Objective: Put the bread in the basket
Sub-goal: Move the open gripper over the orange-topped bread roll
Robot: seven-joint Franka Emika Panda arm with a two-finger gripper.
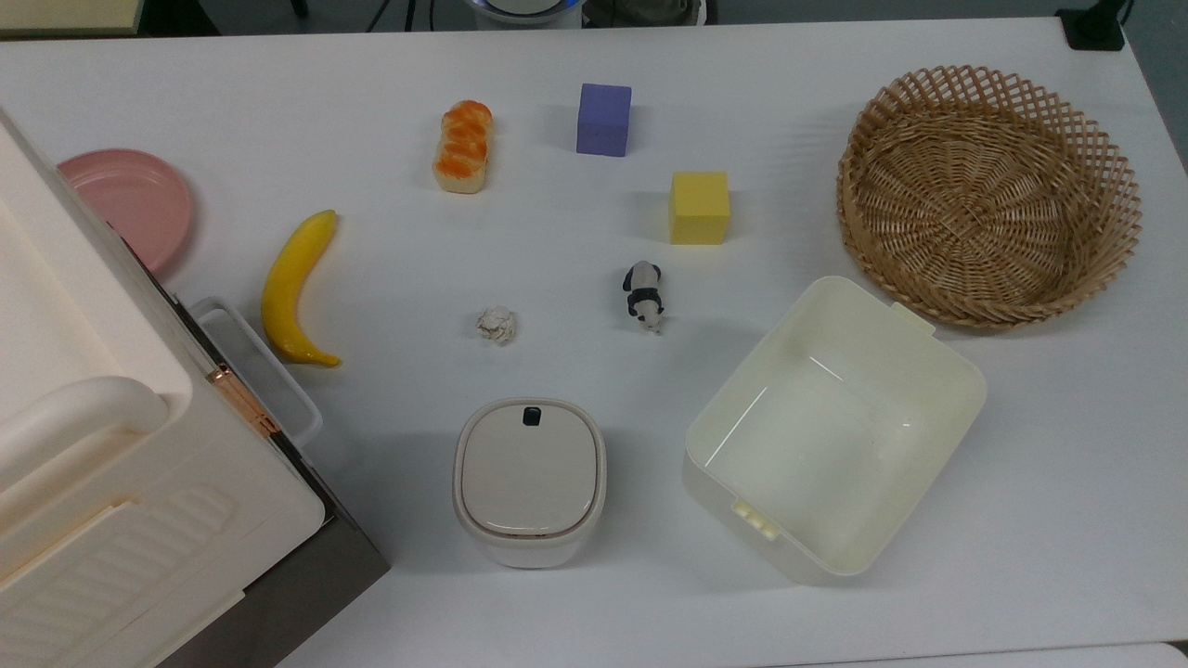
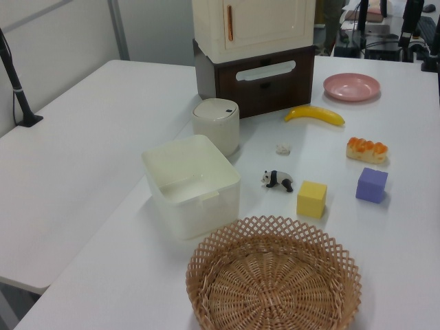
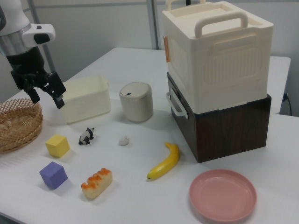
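Right view, gripper (image 3: 46,97) raised, fingers spread

Bright even overhead light, soft faint shadows (tub (image 1: 928,353) glints), sharp.

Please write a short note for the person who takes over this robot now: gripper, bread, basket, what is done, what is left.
Gripper: open, empty, raised above the table, in the right view between the basket and the cream tub.
Bread: on the table, untouched, beside the purple cube.
Basket: empty.
Done: nothing yet.
Left: reach the bread, grasp it, carry it over, release it in the basket.
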